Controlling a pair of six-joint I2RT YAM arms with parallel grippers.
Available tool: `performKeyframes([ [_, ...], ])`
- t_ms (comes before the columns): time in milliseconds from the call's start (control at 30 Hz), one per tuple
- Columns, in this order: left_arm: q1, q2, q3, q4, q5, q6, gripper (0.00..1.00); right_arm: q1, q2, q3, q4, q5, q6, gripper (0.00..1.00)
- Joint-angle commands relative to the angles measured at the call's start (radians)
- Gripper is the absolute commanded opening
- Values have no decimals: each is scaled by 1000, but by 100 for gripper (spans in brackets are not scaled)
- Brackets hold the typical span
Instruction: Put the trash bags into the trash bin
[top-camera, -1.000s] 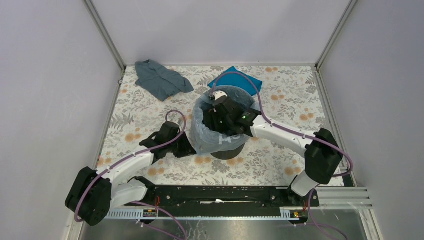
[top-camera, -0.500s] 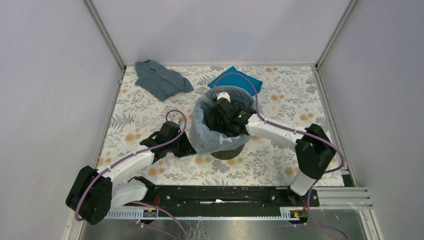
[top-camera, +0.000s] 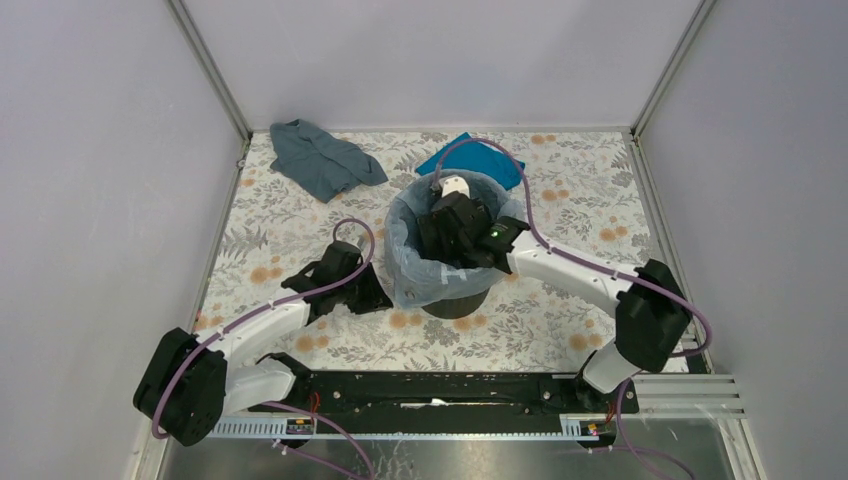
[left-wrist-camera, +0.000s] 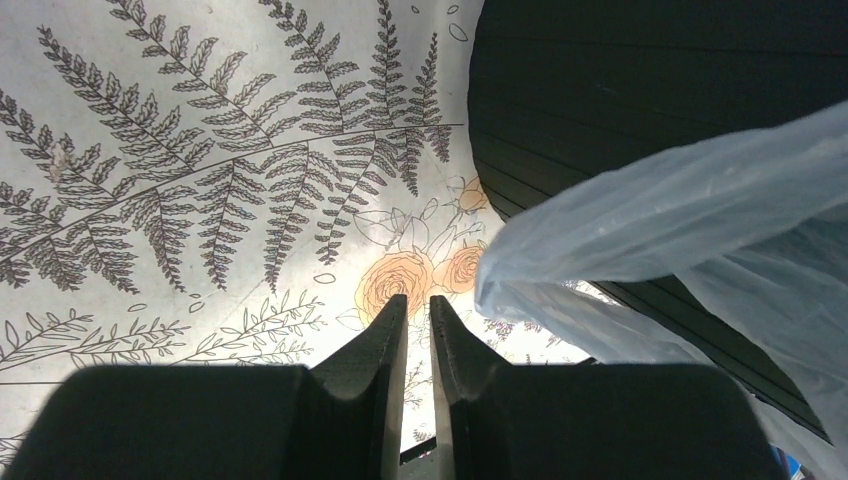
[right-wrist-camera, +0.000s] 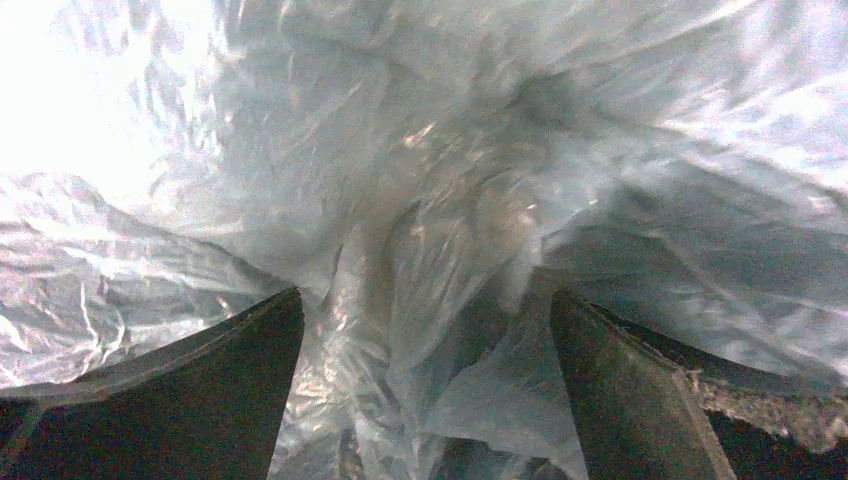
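The black trash bin (top-camera: 457, 303) stands mid-table with the pale blue trash bag (top-camera: 412, 272) lining it and draped over its rim. My right gripper (top-camera: 452, 232) reaches down inside the bin's mouth. Its jaws are open (right-wrist-camera: 425, 310) with the wrinkled bag film (right-wrist-camera: 430, 180) ahead of and between them. My left gripper (top-camera: 372, 297) sits low on the table beside the bin's left side, nearly shut and empty (left-wrist-camera: 418, 305). In the left wrist view the bag's hanging edge (left-wrist-camera: 640, 240) and the bin's ribbed wall (left-wrist-camera: 620, 90) are just to the right of it.
A dull grey-blue cloth (top-camera: 322, 156) lies crumpled at the far left of the floral table. A bright teal cloth (top-camera: 470, 155) lies behind the bin. Grey walls enclose the table on three sides.
My right gripper has shifted slightly toward the far side inside the bin and its elbow swung right. The left arm has stayed put.
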Motion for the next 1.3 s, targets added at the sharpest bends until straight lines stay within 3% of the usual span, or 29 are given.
performKeyframes([
  [0, -4, -23, 21, 21, -4, 5, 18, -14, -11, -6, -5, 80, -34, 100],
  [167, -4, -29, 22, 10, -7, 7, 18, 1, 85, -28, 94, -25, 41, 100],
  [367, -4, -45, 40, -12, -16, 10, 18, 10, 158, -21, 145, -43, 69, 100],
  [733, -4, -57, 33, -25, -38, 15, 25, 11, -60, 143, -116, 13, 25, 100],
  [1033, -4, -90, 30, -49, -55, 8, 33, 10, -185, 255, -184, -7, -37, 100],
  [1200, -3, -135, 56, -106, -85, 18, 42, -11, -248, 337, -256, 168, -103, 100],
  [1267, -2, -171, 70, -137, -105, 19, 44, -76, -287, 327, -253, 166, -121, 100],
])
